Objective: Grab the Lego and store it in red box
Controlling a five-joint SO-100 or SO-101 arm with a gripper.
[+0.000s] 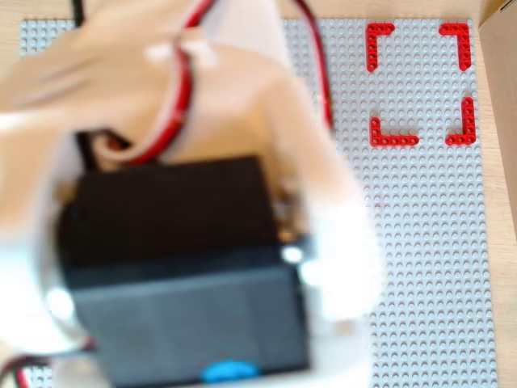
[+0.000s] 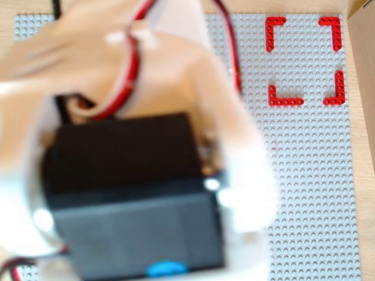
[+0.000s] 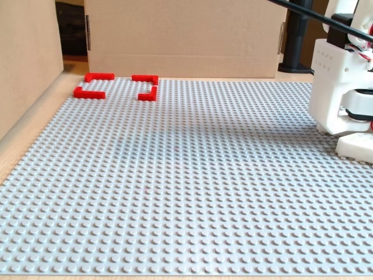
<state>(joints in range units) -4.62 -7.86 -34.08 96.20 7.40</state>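
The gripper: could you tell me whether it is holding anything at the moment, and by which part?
It cannot be told. The arm fills both overhead views as a blur, and no view shows the fingertips or a black piece.

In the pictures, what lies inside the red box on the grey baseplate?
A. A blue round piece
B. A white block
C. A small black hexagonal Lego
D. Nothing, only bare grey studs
D. In both overhead views the red box encloses only bare studs of the grey baseplate, and the fixed view shows the same; the black Lego is not visible in any picture.
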